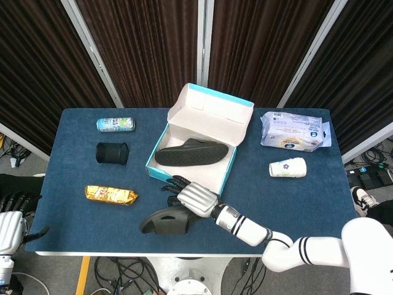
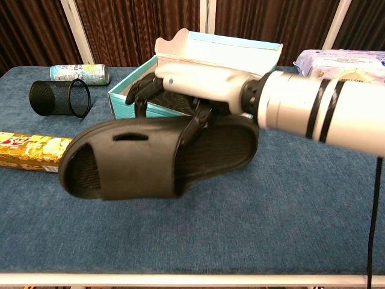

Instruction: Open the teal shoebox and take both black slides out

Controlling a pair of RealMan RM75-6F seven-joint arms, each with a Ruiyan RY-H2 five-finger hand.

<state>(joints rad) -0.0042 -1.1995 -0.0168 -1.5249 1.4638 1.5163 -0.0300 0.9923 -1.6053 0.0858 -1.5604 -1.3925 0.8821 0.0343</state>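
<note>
The teal shoebox stands open at the table's middle, its white lid tipped back. One black slide lies inside it. My right hand grips the other black slide and holds it near the table's front edge, in front of the box. In the chest view this slide is tilted, sole side away, just above the cloth. My left hand hangs at the lower left corner off the table, holding nothing, fingers slightly apart.
A mesh pen cup and a drink can lie at the left. A gold snack pack lies left of the held slide. A wipes pack and paper cup are at the right.
</note>
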